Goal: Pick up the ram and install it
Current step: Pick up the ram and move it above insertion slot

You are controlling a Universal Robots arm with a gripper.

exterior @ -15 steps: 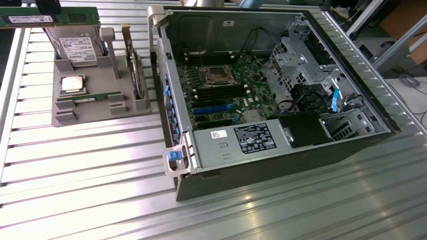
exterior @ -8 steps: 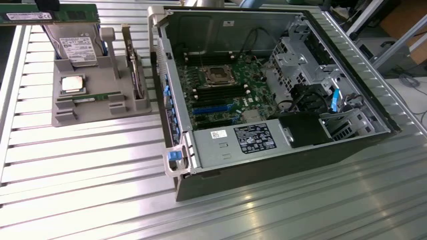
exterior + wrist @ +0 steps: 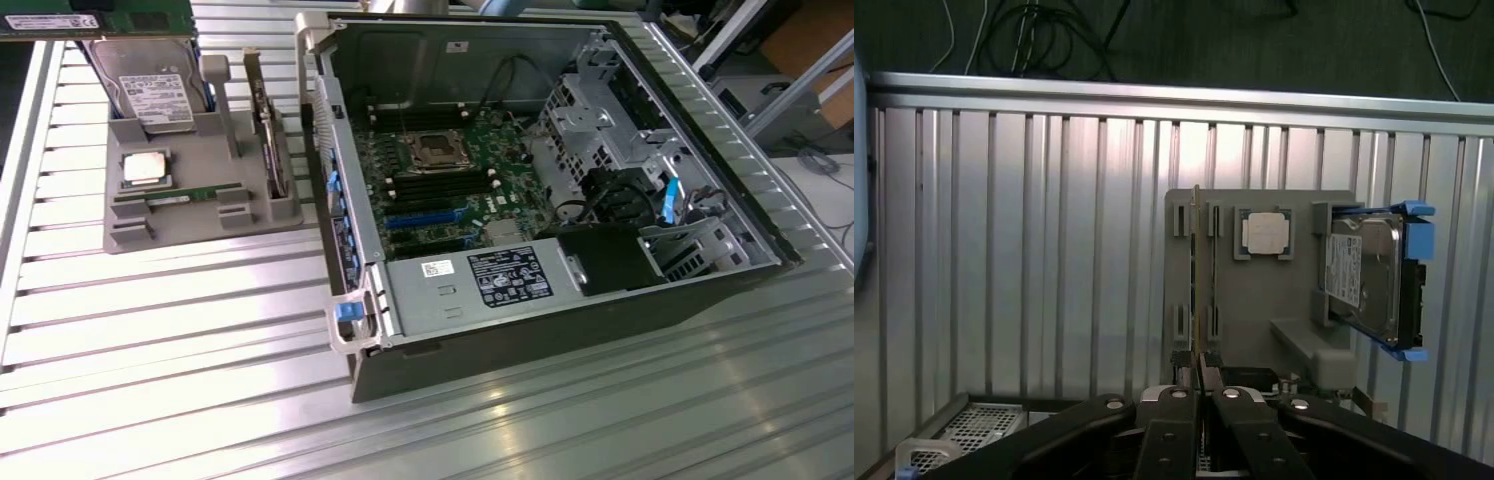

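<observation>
- A ribbed aluminium desk [image 3: 160, 340] is seen carrying all the parts.
- An open computer case [image 3: 534, 345] is laid on its side on the desk, toward the exterior view's right. Its motherboard [image 3: 441, 190] is exposed, with an empty processor socket [image 3: 437, 150] and dark memory slots just below it in that view. A grey power supply [image 3: 467, 285] with a dark label is mounted at the near end.
- A grey parts holder [image 3: 200, 150] is placed just beside the case, on the exterior view's left.
- A silver hard drive [image 3: 154, 85] with a white label and blue side rails is propped at the holder's far end.
- The gripper [image 3: 1198, 385] is seen from the wrist camera with its black fingers pressed together. A thin upright edge can be made out between them. It is held short of the holder and in line with the ram.
- The ram [image 3: 1197, 270] is stood on its long edge in the holder's slotted posts at the near end, seated and not lifted. It is viewed edge-on from the wrist.
- A square silver processor [image 3: 144, 168] is laid flat in the holder, between the hard drive and the ram.
</observation>
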